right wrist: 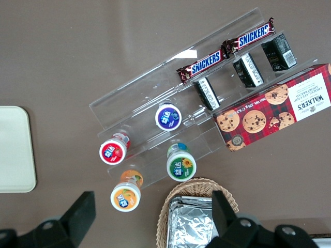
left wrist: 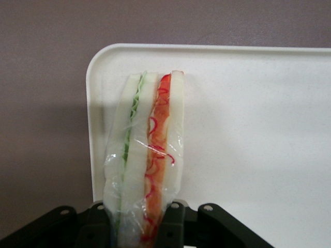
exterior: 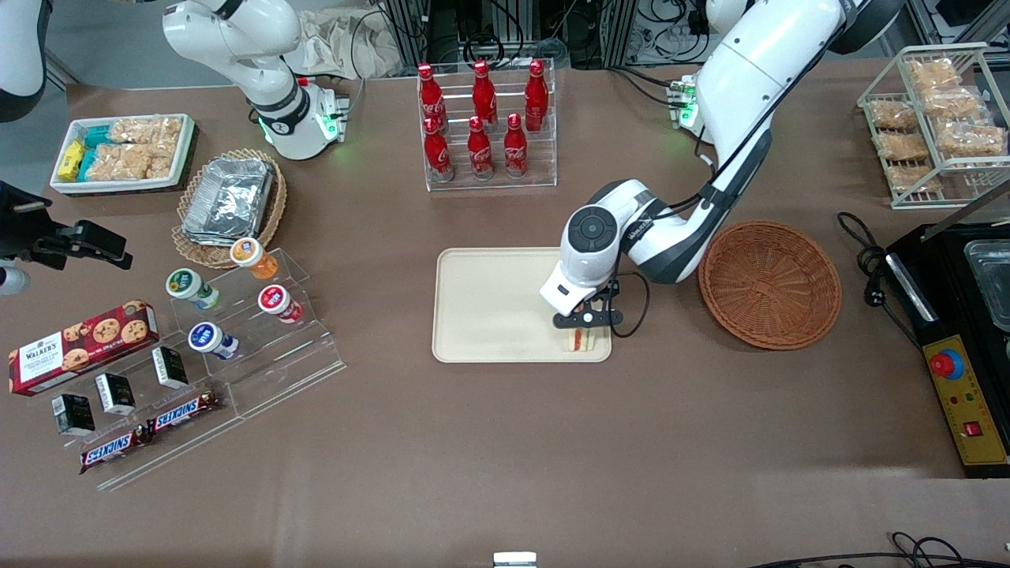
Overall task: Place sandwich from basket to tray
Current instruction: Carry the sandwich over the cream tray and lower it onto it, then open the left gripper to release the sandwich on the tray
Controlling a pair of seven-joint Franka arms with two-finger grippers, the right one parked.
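Lower left of frame: Snickers bars (exterior: 150,430), then Walker's cookie box (exterior: 81,345). Centre: hand (exterior: 582,322) clamped on the wrapped sandwich (exterior: 582,340), upright at the tray's (exterior: 489,304) near corner. Basket (exterior: 769,284) beside tray.

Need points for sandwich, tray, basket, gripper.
sandwich (left wrist: 146,155): left wrist view, middle of its layered edge.
tray (exterior: 489,304): front view, bare floor.
basket (exterior: 769,284): front view, woven floor.
gripper (exterior: 585,329): front view, above the tray's corner, jaws shut on the sandwich.

Pincer (left wrist: 139,227) apparently grips wrapped sandwich (left wrist: 147,155) over tray (left wrist: 248,129) corner.
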